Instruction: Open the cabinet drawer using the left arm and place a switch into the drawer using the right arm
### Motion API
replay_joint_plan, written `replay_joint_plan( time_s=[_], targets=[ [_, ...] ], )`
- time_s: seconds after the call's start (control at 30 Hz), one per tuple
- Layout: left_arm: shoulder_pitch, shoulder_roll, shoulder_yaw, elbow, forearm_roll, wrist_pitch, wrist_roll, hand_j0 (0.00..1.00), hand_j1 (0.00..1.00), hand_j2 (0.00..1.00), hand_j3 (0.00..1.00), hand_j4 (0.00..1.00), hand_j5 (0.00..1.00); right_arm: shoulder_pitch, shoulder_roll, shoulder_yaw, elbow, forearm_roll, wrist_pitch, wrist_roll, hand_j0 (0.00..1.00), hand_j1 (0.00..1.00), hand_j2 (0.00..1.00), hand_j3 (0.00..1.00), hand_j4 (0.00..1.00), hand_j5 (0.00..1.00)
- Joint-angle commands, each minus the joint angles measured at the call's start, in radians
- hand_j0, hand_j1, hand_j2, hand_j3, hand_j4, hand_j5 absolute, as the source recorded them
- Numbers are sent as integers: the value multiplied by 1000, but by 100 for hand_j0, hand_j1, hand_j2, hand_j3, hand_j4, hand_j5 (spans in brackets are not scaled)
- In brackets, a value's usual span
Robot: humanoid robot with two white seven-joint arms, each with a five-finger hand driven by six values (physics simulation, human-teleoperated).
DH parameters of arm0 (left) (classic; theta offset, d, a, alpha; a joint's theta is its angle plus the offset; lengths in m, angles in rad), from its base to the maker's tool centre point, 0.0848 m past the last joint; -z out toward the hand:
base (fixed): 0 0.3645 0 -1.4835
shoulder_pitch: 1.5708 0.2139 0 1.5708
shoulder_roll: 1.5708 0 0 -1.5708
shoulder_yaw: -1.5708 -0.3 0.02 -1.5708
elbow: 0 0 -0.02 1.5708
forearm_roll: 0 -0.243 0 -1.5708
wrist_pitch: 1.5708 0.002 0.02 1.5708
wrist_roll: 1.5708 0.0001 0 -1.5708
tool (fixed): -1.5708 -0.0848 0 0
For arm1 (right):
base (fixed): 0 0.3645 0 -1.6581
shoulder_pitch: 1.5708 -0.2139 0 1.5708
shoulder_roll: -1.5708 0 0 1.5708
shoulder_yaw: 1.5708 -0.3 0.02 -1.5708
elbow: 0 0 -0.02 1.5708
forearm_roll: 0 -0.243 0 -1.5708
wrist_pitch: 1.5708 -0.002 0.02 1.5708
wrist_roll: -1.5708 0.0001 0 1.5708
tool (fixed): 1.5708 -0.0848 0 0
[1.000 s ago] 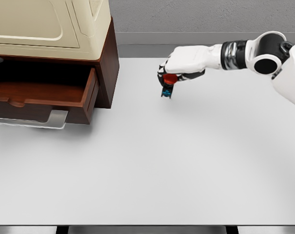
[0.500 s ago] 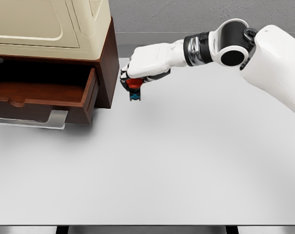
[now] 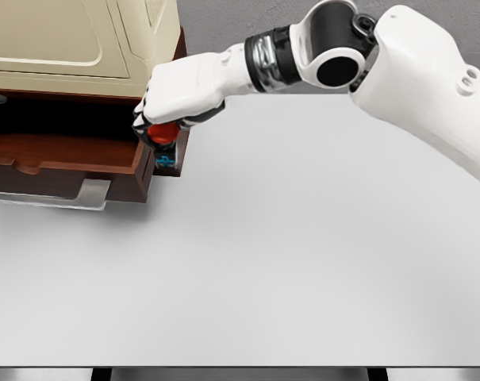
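A dark wooden cabinet point(image 3: 174, 75) stands at the table's back left with its drawer point(image 3: 81, 155) pulled out toward me. My right hand point(image 3: 162, 131) hovers at the drawer's right front corner, its arm reaching in from the right. Its fingers are curled around a small switch point(image 3: 164, 143) with a red button on top and a black and blue base hanging below. The switch is held in the air over the drawer's right edge. The left arm is out of sight.
A cream-coloured appliance point(image 3: 81, 40) sits on top of the cabinet. A pale metal handle point(image 3: 65, 198) runs under the drawer front. The white table point(image 3: 287, 262) stretches right and toward me, with its front edge near the bottom.
My right arm has swung left across the table carrying the switch, from the table's middle back to the drawer's right front corner. The drawer has stayed as it was.
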Motion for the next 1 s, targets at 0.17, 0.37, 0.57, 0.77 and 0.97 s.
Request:
replay_joint_plan(
  time_s=[0.17, 0.37, 0.57, 0.77, 0.97],
  targets=[
    [0, 1, 1, -1, 9, 3, 0, 100, 100, 100, 100, 100, 100, -61, 51, -1, 44, -80, 4, -1, 41, 41, 41, 41, 41, 41],
    [0, 2, 1, -2, 8, 3, 0, 100, 100, 100, 100, 100, 100, -98, 213, 27, 256, -77, 4, -1, 40, 40, 40, 40, 40, 40],
    [0, 1, -1, -1, 6, 1, 0, 100, 100, 100, 100, 100, 100, -121, 302, 30, 435, -64, 4, -1, 39, 39, 39, 39, 39, 39],
    [0, -2, 1, -3, 3, 0, 0, 100, 100, 100, 100, 100, 100, -129, 302, 39, 498, -63, 4, -1, 40, 40, 40, 40, 40, 40],
    [0, -2, 1, -3, 3, -2, 0, 100, 100, 100, 100, 100, 100, -143, 302, 80, 494, -63, 4, -1, 40, 40, 40, 40, 40, 40]
  ],
)
